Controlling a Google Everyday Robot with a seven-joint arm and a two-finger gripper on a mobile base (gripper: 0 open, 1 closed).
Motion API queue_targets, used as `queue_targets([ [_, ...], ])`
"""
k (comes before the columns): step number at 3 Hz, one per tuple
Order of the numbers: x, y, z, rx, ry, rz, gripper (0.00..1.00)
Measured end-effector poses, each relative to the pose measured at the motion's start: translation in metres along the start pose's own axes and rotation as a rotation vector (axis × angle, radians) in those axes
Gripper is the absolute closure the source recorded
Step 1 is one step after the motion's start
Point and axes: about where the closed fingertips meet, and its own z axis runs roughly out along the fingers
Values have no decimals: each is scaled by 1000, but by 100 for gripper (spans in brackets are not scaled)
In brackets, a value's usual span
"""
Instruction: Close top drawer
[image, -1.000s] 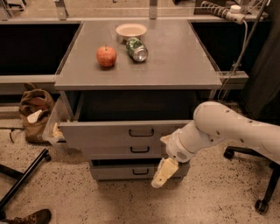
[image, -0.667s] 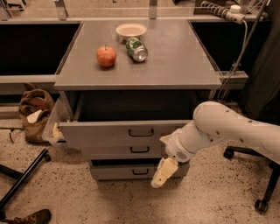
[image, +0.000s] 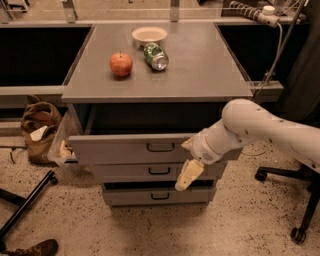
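The top drawer (image: 125, 149) of the grey cabinet stands pulled out, its dark tray open under the cabinet top. Its front panel carries a small black wire handle (image: 160, 147) at the centre. My gripper (image: 184, 165), on the white arm coming in from the right, is in front of the right part of the drawer front, just right of the handle. It is open and empty. One cream finger (image: 188, 175) hangs down over the second drawer front, and the other finger sits by the top drawer's front panel.
Of the two narrower drawers below, the bottom one is slightly open. On the cabinet top (image: 200, 75) lie an apple (image: 121, 64), a green can (image: 155, 56) and a white bowl (image: 149, 35). A brown bag (image: 40, 125) sits on the floor at left, and a chair base (image: 295, 200) at right.
My arm and gripper have moved a little toward the cabinet. The drawer is a little less far out than before.
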Motion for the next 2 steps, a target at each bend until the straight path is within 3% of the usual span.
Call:
queue_targets([
  [1, -13, -43, 6, 29, 11, -35, 0],
  [2, -21, -69, 14, 38, 20, -48, 0],
])
